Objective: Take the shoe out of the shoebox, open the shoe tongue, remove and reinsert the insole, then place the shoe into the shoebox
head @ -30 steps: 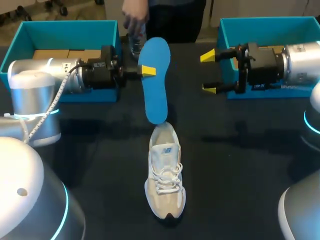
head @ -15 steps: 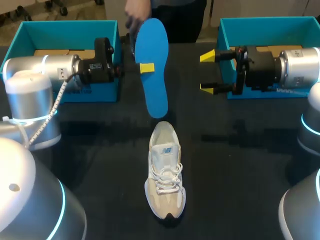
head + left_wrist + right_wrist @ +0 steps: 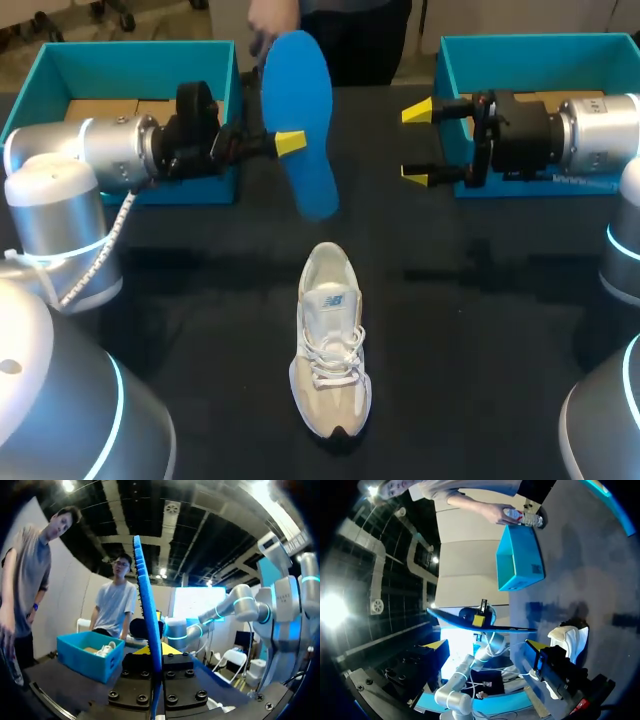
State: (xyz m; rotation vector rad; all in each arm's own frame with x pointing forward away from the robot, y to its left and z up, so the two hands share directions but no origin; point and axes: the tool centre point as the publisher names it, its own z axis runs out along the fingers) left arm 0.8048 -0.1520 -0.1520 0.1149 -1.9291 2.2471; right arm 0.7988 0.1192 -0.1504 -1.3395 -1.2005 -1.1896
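A blue insole [image 3: 298, 120] hangs in the air above the table's far middle, and my left gripper [image 3: 290, 142] is shut on its middle from the left. In the left wrist view the insole [image 3: 148, 615] stands edge-on, clamped between the two fingers. The beige and white shoe [image 3: 330, 340] lies on the dark table below it, toe towards me, apart from the insole. My right gripper [image 3: 418, 143] stands open to the right of the insole with nothing in it. In the right wrist view the insole [image 3: 485, 626] and the shoe [image 3: 568, 639] lie ahead of the open gripper [image 3: 485, 645].
One teal shoebox [image 3: 60, 70] stands at the far left behind my left arm, and another [image 3: 540, 50] at the far right behind my right arm. A person's hand [image 3: 268, 22] is at the table's far edge, holding a bottle [image 3: 522, 517].
My left gripper has lifted the insole up and back, so its lower tip has come away from the shoe's heel. The right gripper has stayed almost where it was.
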